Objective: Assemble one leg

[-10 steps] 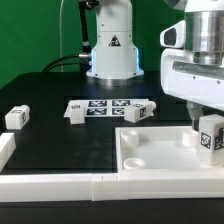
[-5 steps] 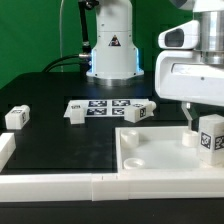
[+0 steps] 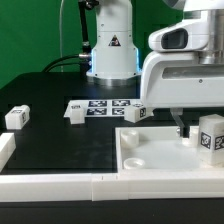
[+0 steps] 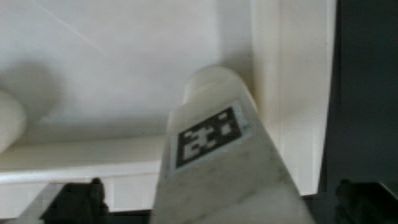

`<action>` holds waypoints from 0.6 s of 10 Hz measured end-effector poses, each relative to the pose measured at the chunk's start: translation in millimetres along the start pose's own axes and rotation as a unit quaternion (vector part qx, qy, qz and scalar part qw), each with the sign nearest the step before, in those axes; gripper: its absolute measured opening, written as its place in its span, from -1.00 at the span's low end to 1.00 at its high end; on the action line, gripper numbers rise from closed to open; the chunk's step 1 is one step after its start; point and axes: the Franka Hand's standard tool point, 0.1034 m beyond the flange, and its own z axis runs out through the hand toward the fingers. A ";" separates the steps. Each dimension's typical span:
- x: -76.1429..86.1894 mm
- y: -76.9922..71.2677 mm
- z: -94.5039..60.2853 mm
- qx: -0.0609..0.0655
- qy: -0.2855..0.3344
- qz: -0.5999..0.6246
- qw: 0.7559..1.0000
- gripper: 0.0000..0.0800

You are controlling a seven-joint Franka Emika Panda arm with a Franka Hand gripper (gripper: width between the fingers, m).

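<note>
A white leg [image 3: 211, 135] with a black-and-white tag stands upright on the near right corner of the large white panel [image 3: 160, 152]. My gripper [image 3: 197, 133] hangs over that corner. One dark finger [image 3: 183, 129] shows just to the exterior view's left of the leg. In the wrist view the leg [image 4: 222, 150] rises between my two fingertips [image 4: 80, 205]. A gap shows beside it, so the jaws stand open around it. Three more legs lie on the black table: one at the exterior view's far left [image 3: 16, 117], one [image 3: 76, 111] and one [image 3: 140, 113] near the middle.
The marker board [image 3: 108, 105] lies flat behind the middle legs. A low white rail [image 3: 60, 185] runs along the table's front edge and turns up at the exterior view's left [image 3: 6, 150]. The arm's base [image 3: 110, 50] stands at the back.
My hand has turned and its body now reaches further toward the exterior view's left. The finger beside the leg has moved left, away from it. The leg on the panel has stayed in place.
</note>
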 end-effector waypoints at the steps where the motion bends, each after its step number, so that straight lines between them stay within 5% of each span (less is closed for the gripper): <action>1: -0.2 0.5 0.7 -0.002 0.000 -0.054 0.999 0.62; 3: 0.4 0.5 0.6 -0.002 0.003 -0.056 0.998 0.57; 4: 0.4 0.5 0.7 -0.002 0.002 -0.056 0.998 0.25; 5: 0.4 0.3 0.7 -0.001 0.002 -0.053 0.999 0.25; 6: 0.2 0.0 0.8 -0.001 0.002 -0.038 0.999 -0.26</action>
